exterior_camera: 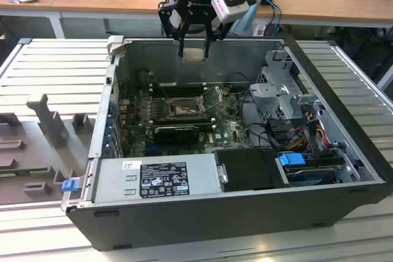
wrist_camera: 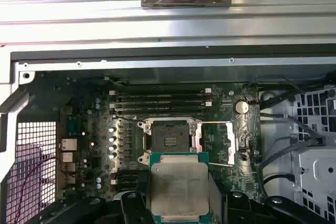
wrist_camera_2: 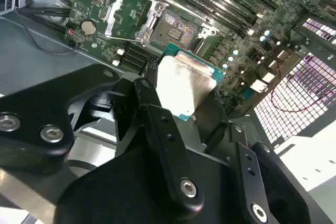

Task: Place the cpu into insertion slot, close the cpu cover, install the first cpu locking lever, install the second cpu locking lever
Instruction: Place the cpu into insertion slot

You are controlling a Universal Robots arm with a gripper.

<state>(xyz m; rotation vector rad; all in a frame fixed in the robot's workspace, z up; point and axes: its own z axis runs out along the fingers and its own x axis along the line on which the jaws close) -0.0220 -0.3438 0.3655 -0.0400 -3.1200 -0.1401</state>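
My gripper point(exterior_camera: 194, 47) hangs above the back wall of the open computer case, shut on the cpu point(exterior_camera: 194, 55), a pale silver square. In both wrist views the cpu point(wrist_camera_2: 185, 83) point(wrist_camera: 179, 184) sits between the black fingers point(wrist_camera_2: 152, 106), well above the motherboard. The insertion slot point(exterior_camera: 182, 109) point(wrist_camera_2: 177, 27) point(wrist_camera: 169, 140) lies bare on the board, its pin field glinting. The cpu cover point(wrist_camera_2: 125, 15) point(wrist_camera: 217, 142) is swung open beside the slot, with thin wire locking levers raised along its edges.
The case point(exterior_camera: 92, 151) lies on its side on a ribbed metal table. A grey power supply box point(exterior_camera: 147, 177) lines its near wall. A drive cage point(exterior_camera: 279, 93) with coloured cables fills the exterior view's right. Memory slots point(wrist_camera: 160, 100) and a black card point(exterior_camera: 177, 132) flank the socket.
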